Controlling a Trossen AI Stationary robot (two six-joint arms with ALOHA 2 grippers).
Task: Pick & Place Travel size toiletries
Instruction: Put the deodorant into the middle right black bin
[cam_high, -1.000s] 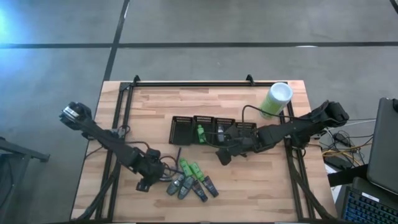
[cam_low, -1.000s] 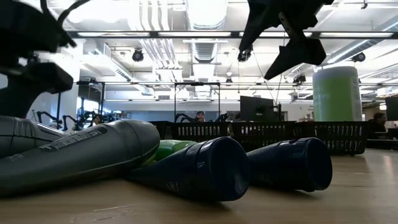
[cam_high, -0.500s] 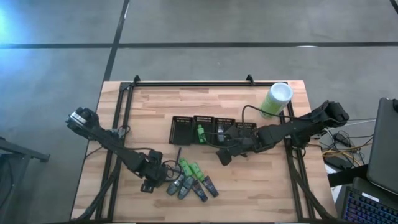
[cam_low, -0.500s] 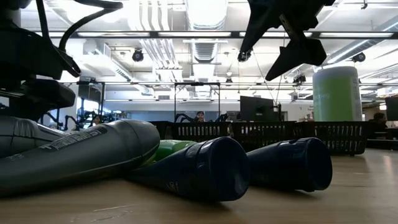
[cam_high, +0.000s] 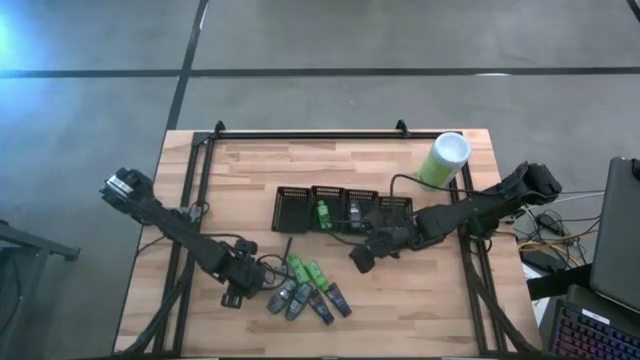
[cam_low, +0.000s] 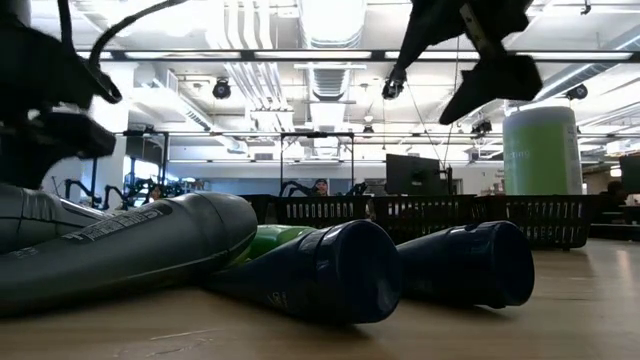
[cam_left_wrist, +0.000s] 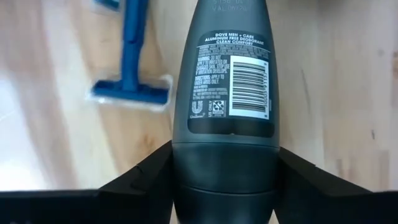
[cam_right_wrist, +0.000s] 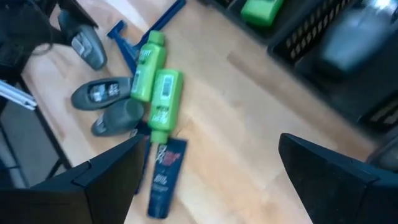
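The toiletries lie in a heap (cam_high: 306, 290) near the table's near edge. There are two bright green tubes (cam_right_wrist: 155, 87), grey deodorants (cam_right_wrist: 99, 93), navy tubes (cam_low: 330, 270) and a blue razor (cam_left_wrist: 134, 62). My left gripper (cam_high: 243, 280) stands at the heap's left side, shut on one grey deodorant (cam_left_wrist: 224, 93). My right gripper (cam_high: 360, 256) hangs open above bare table between the heap and the black mesh baskets (cam_high: 345, 208). One basket holds a green item (cam_high: 322, 214). My left gripper pinches the grey deodorant between its two fingers at its wide end (cam_left_wrist: 224, 174), below the printed label. The deodorant lies along the fingers and points away from them. Table and razor show beyond it; whether its far end rests on the table I cannot tell.
A tall light-green canister with a white lid (cam_high: 446, 160) stands at the table's far right. The row of baskets sits mid-table, and a grey item (cam_high: 355, 212) lies in one of them. A black frame rail (cam_high: 310, 135) runs along the far edge. Bare wood lies right of the heap.
My left gripper dipped toward the heap and came back up a little. My right gripper, still open, shifted slightly toward the table's near edge. The heap has stayed where it was.
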